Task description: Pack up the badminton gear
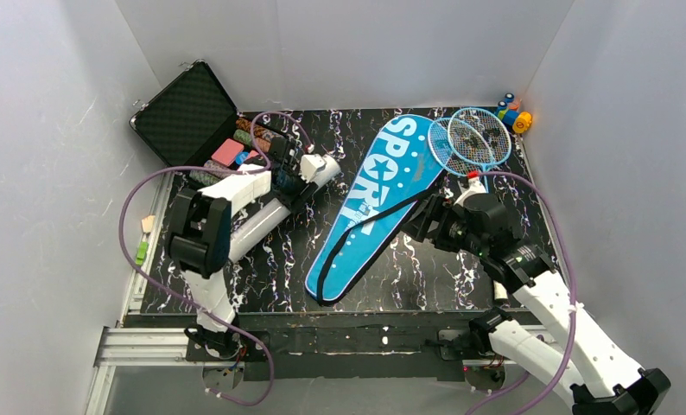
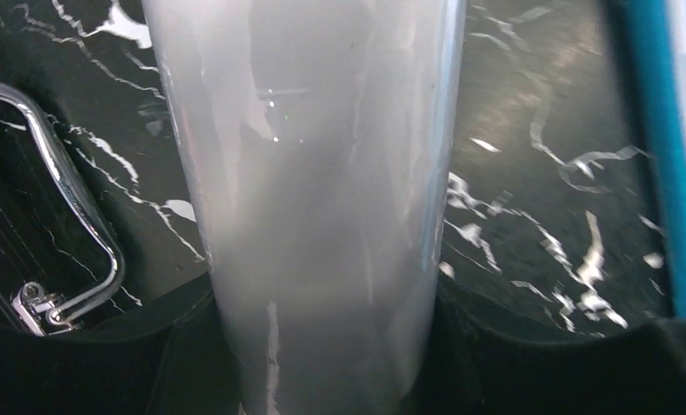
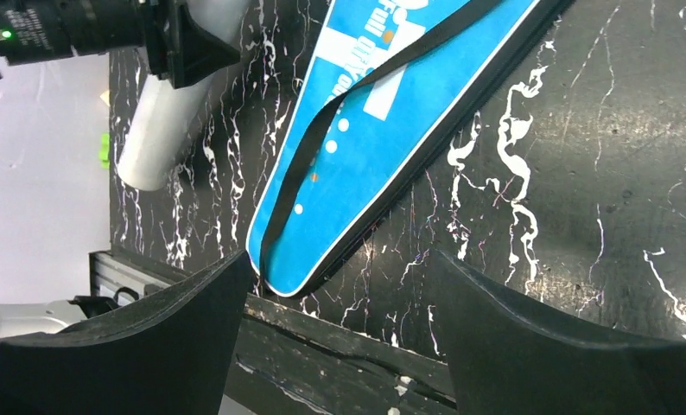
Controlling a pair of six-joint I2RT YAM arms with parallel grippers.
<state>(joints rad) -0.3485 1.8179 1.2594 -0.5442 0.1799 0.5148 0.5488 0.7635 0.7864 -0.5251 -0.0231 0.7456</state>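
Observation:
My left gripper (image 1: 295,175) is shut on the long white tube (image 1: 266,216), which slants over the left of the table. In the left wrist view the tube (image 2: 314,173) fills the middle between both black fingers (image 2: 175,363). The big blue SPORT bag (image 1: 383,194) lies flat in the middle with its black strap (image 1: 357,229) across it. Two blue-framed rackets (image 1: 469,138) lie crossed at the far right. My right gripper (image 1: 424,220) is open and empty beside the bag's right edge; its view shows the bag's narrow end (image 3: 383,121) and strap (image 3: 318,151). A small white, red-tipped piece (image 1: 472,178) is part of the right wrist.
An open black case of coloured chips (image 1: 193,117) stands at the far left; its metal handle (image 2: 72,216) is close to the tube. An orange-and-blue toy (image 1: 514,112) sits in the far right corner. White walls close in on all sides. The table's front edge (image 3: 339,337) lies nearer to me than the right gripper.

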